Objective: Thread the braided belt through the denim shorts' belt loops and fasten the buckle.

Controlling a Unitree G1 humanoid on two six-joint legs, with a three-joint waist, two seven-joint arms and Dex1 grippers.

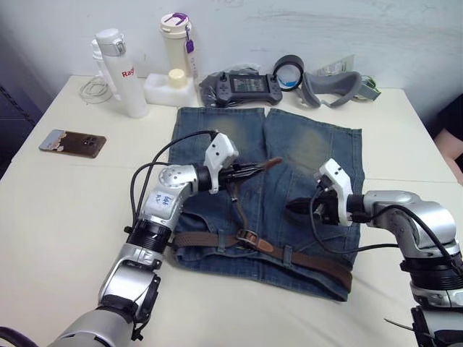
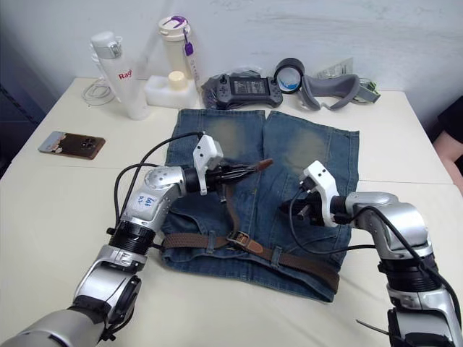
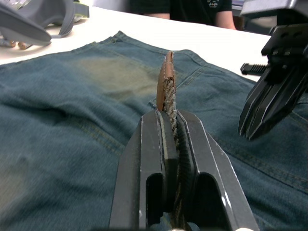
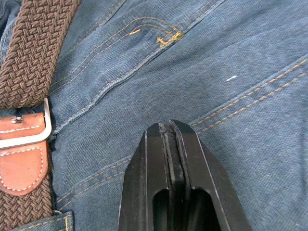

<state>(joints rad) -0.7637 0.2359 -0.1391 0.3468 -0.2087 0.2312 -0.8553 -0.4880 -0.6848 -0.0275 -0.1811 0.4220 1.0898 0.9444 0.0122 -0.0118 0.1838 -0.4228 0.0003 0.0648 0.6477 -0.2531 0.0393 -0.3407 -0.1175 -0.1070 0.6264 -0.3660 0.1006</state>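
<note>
**Belt tip clamped in left gripper above shorts; right gripper pressed shut, empty**

Materials: The braided belt [image 1: 304,258] is a coarse woven dark brown strap with a smooth tan leather tip [image 3: 166,82] and stitched tan leather backing the buckle [image 1: 248,236], a flat silver rectangular frame. The denim shorts [image 1: 304,155] are blue twill with orange topstitching and faded yellowish patches on both legs. They lie flat on a cream table [image 1: 58,210], waistband nearest the robot.

Surroundings: Along the far edge stand a white bottle [image 1: 121,72], a lidded tumbler [image 1: 177,43], a black handheld controller [image 1: 242,87], a tape roll [image 1: 289,71] and a grey padded band [image 1: 333,88]. A phone [image 1: 72,142] lies well to the left. The right gripper [image 1: 293,207] hovers over the right leg, near the tip, fingers closed together on nothing.

Orientation: The belt's long axis follows the waistband, passing under belt loops [image 1: 288,254]. From the buckle the free end rises away from the robot to the left gripper [image 1: 249,171], whose fingers pinch the strap edge-on, the tip pointing toward the right gripper.
</note>
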